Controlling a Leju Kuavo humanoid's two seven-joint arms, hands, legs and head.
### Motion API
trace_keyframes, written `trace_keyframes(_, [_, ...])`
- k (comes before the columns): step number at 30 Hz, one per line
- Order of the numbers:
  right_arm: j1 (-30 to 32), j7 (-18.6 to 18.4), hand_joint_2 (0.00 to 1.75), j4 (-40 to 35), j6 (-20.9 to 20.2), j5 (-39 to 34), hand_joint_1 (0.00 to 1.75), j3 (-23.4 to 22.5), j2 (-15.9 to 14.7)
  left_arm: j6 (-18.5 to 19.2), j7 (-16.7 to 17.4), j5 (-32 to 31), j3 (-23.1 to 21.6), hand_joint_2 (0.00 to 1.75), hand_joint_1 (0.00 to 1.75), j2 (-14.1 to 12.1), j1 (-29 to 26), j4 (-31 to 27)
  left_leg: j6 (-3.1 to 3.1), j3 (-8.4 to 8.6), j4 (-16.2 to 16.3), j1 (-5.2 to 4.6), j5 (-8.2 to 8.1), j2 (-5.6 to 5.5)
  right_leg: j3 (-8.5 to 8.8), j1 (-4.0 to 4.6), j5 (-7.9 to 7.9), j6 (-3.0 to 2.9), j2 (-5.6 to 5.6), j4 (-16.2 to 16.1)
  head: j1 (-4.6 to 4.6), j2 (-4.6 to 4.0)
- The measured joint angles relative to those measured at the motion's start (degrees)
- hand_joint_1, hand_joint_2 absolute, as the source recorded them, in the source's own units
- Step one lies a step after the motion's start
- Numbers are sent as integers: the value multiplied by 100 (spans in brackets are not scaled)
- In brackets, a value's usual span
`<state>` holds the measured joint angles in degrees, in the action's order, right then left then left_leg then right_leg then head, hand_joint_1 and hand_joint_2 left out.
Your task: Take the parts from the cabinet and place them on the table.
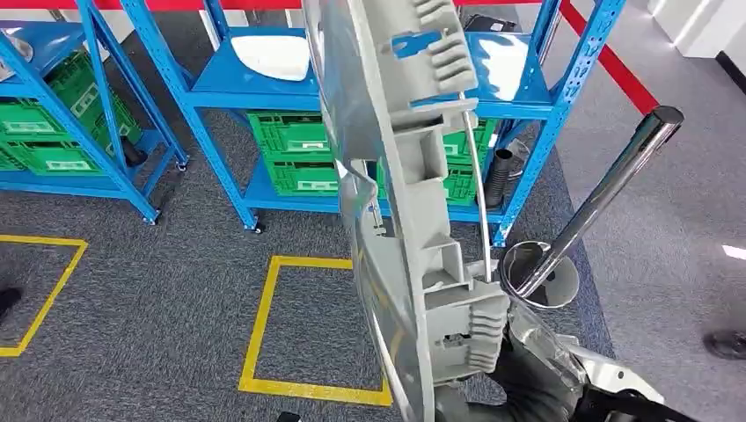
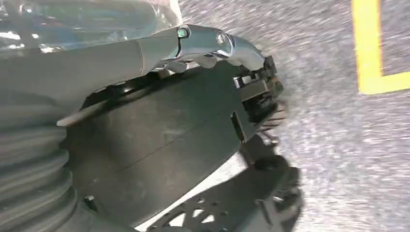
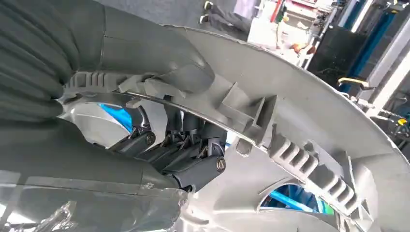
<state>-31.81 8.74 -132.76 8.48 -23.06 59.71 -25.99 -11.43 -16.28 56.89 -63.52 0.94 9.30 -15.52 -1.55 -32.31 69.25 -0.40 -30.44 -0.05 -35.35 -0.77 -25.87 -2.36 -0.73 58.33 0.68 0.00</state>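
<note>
— Left hand [image 2: 232, 48] first: what does it hold?
— Nothing that can be seen. In the left wrist view its grey thumb reaches out over speckled grey carpet [image 2: 329, 145], with a yellow floor marking [image 2: 370, 58] off to one side. The darker fingers are bent in beneath the thumb.
— And moving rightward across the head view?
— At the far left stands a blue shelf rack [image 1: 106, 97] with green crates [image 1: 53, 123] on its lower levels. Next to it is a second blue rack [image 1: 211, 88], with a pale part [image 1: 273, 54] lying on its upper shelf and more green crates [image 1: 295, 149] beneath. On the carpet in front lies a yellow taped square [image 1: 264, 325].
— Where is the part itself?
— The large grey plastic part [image 1: 396, 176], ribbed and with a thin metal rod [image 1: 479, 193] along its clips, is lifted edge-on in the middle of the head view, in front of the racks and clear of the shelves.
— Who holds it?
— The right hand [image 3: 179, 159]. In the right wrist view its dark fingers [image 3: 193, 164] curl around the part's rim from behind while the grey thumb presses the ribbed side.
— Anything further right?
— A chrome stanchion post [image 1: 607, 193] on its round base [image 1: 541, 272], and a red belt [image 1: 607, 53] behind.
</note>
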Motion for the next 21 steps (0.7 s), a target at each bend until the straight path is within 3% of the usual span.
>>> trace_keyframes(1, [0,0,175,0,0,0,175,0,0,0,11,0,-2,175,0,0,-29,0,32,345,-511,0,96,-1,-88,2,51,20,11,36,4,0])
trace_keyframes(2, [1,0,175,0,0,-2,175,0,2,4,28,2,-4,175,0,0,-48,0,68,593,-948,-2,-96,-10,-138,7,94,44,12,56,9,0])
trace_keyframes(3, [-3,-2,175,0,0,0,175,-4,2,9,33,0,-7,175,0,0,-74,0,96,776,-1313,-23,-185,-17,-170,26,143,78,15,72,2,0])
trace_keyframes(6, [-2,0,175,0,0,0,175,-4,0,13,35,-4,-9,175,0,9,-108,0,216,673,-1332,-61,-109,-12,-205,6,333,183,-4,-7,2,0])
trace_keyframes(7, [-2,0,175,0,-4,0,175,-4,-4,11,35,-4,-9,175,0,22,-107,0,268,601,-1402,1,-4,2,-240,-5,323,218,6,4,2,0])
trace_keyframes(8, [4,-2,175,0,-7,0,175,-2,-9,9,30,-4,-9,175,0,22,-109,0,289,537,-1402,-9,68,20,-279,-1,74,245,30,104,-2,0])
trace_keyframes(9, [0,-7,175,0,-7,0,175,-2,-11,7,20,-7,-9,175,0,22,-101,0,339,450,-1403,-8,120,23,-356,-5,-280,258,30,378,-46,0])
trace_keyframes(11, [9,-7,175,0,-11,0,175,-2,-11,7,2,-7,-7,175,0,24,-86,-2,349,292,-1400,-16,253,28,-524,-11,-901,285,28,1216,-76,0])
trace_keyframes(12, [9,-9,175,0,-11,-2,175,0,-15,4,-11,-7,-7,175,0,24,-76,0,349,198,-1389,-21,327,28,-559,-10,-987,294,28,1578,-92,0])
trace_keyframes(13, [11,-17,175,0,-11,0,175,2,-15,4,-20,-6,-7,175,0,22,-63,0,344,139,-1374,-25,397,31,-520,-10,-867,292,29,1743,-103,0])
trace_keyframes(15, [12,-22,175,0,-11,-2,175,2,-15,2,-24,-4,-7,175,0,24,-34,0,324,-57,-1325,-33,516,28,-137,-4,-409,262,28,1392,-109,0])
trace_keyframes(16, [9,-22,175,0,-11,0,175,2,-15,2,-26,-4,-4,175,0,24,-19,-2,308,-142,-1290,-34,562,26,237,6,-280,224,28,876,-111,0])
trace_keyframes(17, [1,-22,175,0,-11,0,175,2,-15,2,-26,-4,-4,175,0,35,-8,-4,292,-196,-1259,-32,598,25,621,22,-364,177,25,330,-114,0])
trace_keyframes(18, [-6,-24,175,0,-15,0,175,0,-15,0,-26,-2,-2,175,0,35,-1,-4,265,-247,-1214,-69,622,20,854,38,-498,149,27,-80,-127,0])
trace_keyframes(21, [-8,-22,175,0,-20,0,175,0,-17,-4,-31,0,0,175,0,28,12,-2,170,-335,-1217,-58,793,23,813,56,-546,115,27,-192,-129,0])
